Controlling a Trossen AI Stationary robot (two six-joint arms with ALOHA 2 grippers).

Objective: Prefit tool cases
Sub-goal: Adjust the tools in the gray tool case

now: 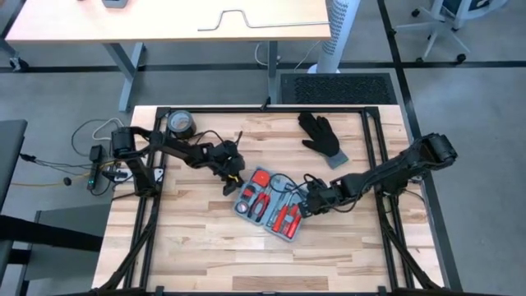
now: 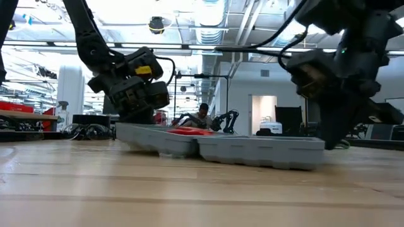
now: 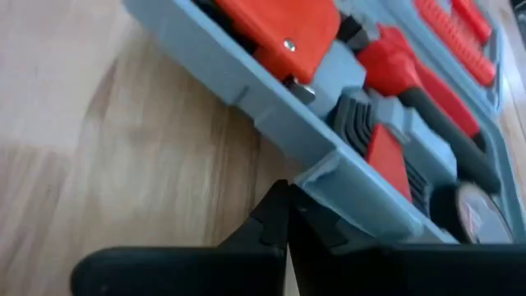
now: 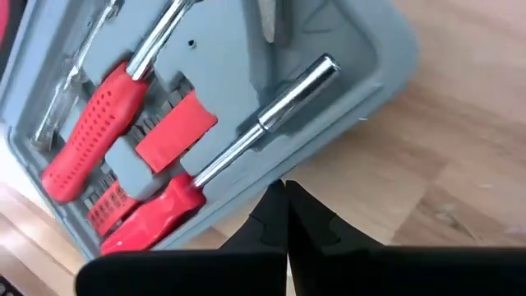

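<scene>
Open tool case [image 1: 269, 204] lies mid-worktop [image 1: 197, 247], both claws flanking it!
Left claw [image 1: 233, 179] is pinched closed at one edge, right claw [image 1: 311, 197] pinched closed at the opposite corner; red-handled tools [image 4: 123, 123] sit inside.

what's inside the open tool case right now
The tool case lies open on the table, its moulded recesses holding red-handled tools, including screwdrivers with chrome shafts. Whatever lies beneath the tools is hidden.
</scene>
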